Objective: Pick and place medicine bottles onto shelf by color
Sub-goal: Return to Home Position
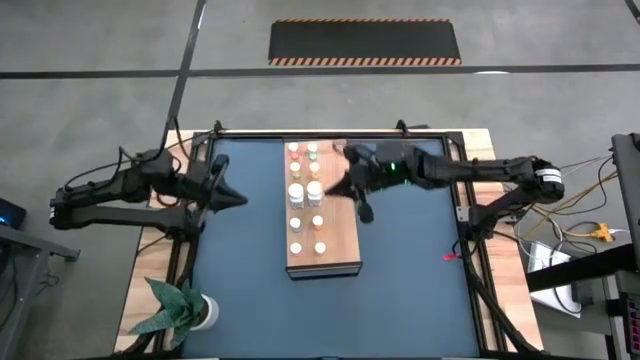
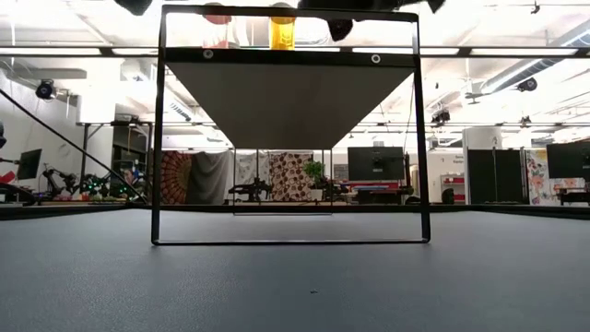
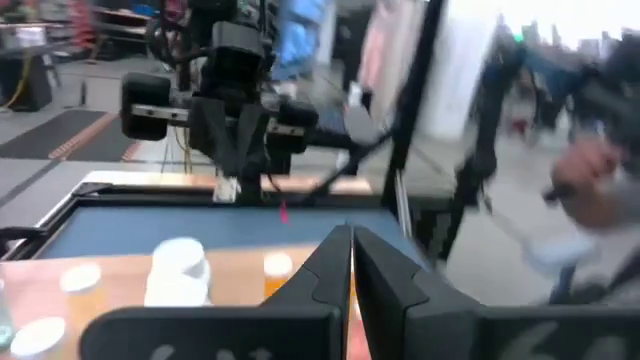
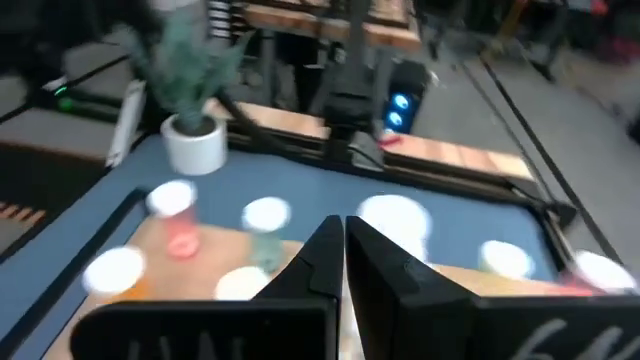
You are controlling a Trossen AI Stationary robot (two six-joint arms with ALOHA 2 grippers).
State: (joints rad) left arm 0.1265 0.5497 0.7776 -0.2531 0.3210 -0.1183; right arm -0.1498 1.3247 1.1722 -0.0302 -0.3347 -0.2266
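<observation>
The shelf (image 1: 322, 258), a light-brown board on a black frame, stands mid-table. Medicine bottles (image 1: 297, 193) stand on it in two rows, caps white, bodies white, pink, green and orange. In the low view two of them (image 2: 282, 32) show above the board's underside (image 2: 290, 92). My right gripper (image 1: 335, 190) hovers shut over the board's far right part, above the bottles (image 4: 265, 215), holding nothing. My left gripper (image 1: 238, 197) is shut and empty, left of the shelf and apart from it; its fingers (image 3: 352, 240) point level toward the bottles (image 3: 180, 268).
A white pot with a green plant (image 1: 185, 310) stands at the table's near left corner. The dark mat (image 1: 410, 270) lies bare right of the shelf. The shelf's black frame (image 2: 159, 129) rises from the mat.
</observation>
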